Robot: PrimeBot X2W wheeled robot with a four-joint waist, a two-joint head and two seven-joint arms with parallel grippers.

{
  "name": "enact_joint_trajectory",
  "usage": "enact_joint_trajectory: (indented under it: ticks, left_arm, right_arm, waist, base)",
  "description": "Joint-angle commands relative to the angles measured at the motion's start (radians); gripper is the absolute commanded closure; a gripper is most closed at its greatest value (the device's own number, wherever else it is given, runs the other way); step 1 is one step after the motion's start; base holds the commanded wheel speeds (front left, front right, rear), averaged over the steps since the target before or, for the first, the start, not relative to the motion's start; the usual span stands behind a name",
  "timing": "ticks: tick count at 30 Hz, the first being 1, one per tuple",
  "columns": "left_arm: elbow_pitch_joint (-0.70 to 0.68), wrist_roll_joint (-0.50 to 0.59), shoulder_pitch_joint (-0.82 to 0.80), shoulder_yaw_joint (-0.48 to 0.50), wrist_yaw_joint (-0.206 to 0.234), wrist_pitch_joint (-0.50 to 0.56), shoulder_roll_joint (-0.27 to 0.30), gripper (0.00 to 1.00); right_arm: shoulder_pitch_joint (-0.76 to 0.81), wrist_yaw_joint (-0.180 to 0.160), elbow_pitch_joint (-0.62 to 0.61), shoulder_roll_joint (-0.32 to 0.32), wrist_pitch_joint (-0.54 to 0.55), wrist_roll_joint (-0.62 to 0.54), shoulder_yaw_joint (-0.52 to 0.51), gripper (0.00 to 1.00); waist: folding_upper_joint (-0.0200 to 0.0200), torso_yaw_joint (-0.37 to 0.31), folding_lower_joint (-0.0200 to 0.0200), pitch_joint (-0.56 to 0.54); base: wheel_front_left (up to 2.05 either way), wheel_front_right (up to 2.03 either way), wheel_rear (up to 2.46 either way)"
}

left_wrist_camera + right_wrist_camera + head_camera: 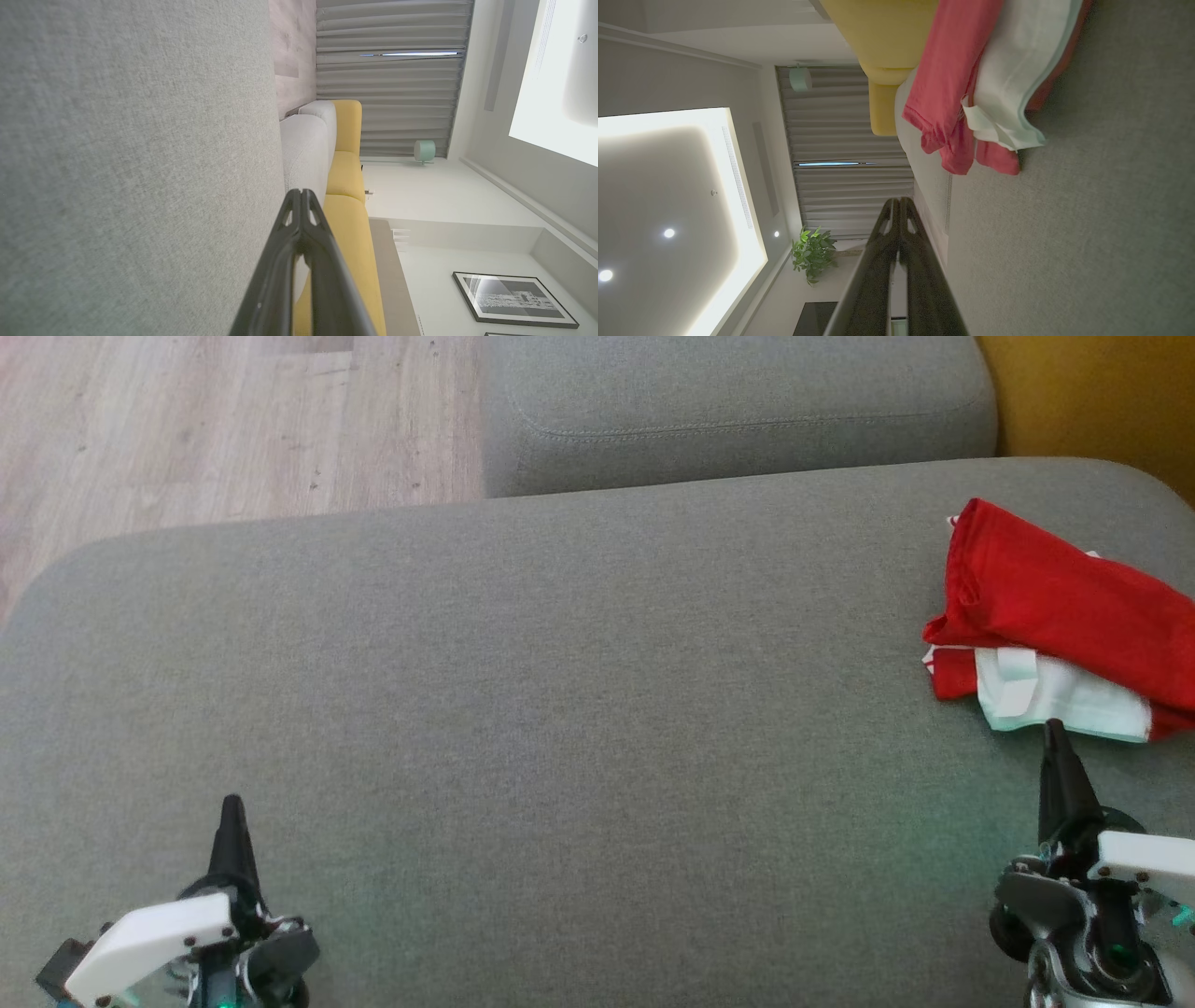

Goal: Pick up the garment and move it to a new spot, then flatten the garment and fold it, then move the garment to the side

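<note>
1. Head view showed the grey cushion (560, 709) spreading ahead of both end effectors, bare across its middle and on the left end effector's side.
2. The garment (1055, 607), red with a white panel, lay in a compact layered bundle at the cushion's far right, just ahead of the right end effector (1055, 733) and well apart from the left end effector (231, 803).
3. Judging by that bundle, the moving, flattening and folding looked done, and the garment already sat off to the side. Little seemed left beyond perhaps a final nudge, though the fold looked rough at its edges.
4. Right wrist view put the garment (952, 84) in front of the clenched fingertips of the right end effector (900, 200), near but apparently not touching; it grasped nothing.
5. Left wrist view showed the left end effector (301, 192) likewise clenched and empty, beside plain cushion fabric.
</note>
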Motion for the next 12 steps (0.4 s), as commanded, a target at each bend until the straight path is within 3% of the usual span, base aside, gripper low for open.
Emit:
enact_joint_trajectory:
  ticks: [1,12]
  left_arm:
    - [-0.037,-0.003,-0.05,0.037,-0.007,0.008,0.012,1.0]
    - [-0.037,-0.002,-0.05,0.039,-0.007,0.009,0.01,1.0]
  right_arm:
    - [-0.036,-0.001,-0.038,-0.005,0.006,0.007,0.02,1.0]
    - [-0.036,-0.001,-0.038,-0.005,0.006,0.007,0.02,1.0]
  waist:
    - [0.0,0.0,0.0,0.0]
    - [0.0,0.0,0.0,0.0]
  base:
    - [0.0,0.0,0.0]
    - [0.0,0.0,0.0]
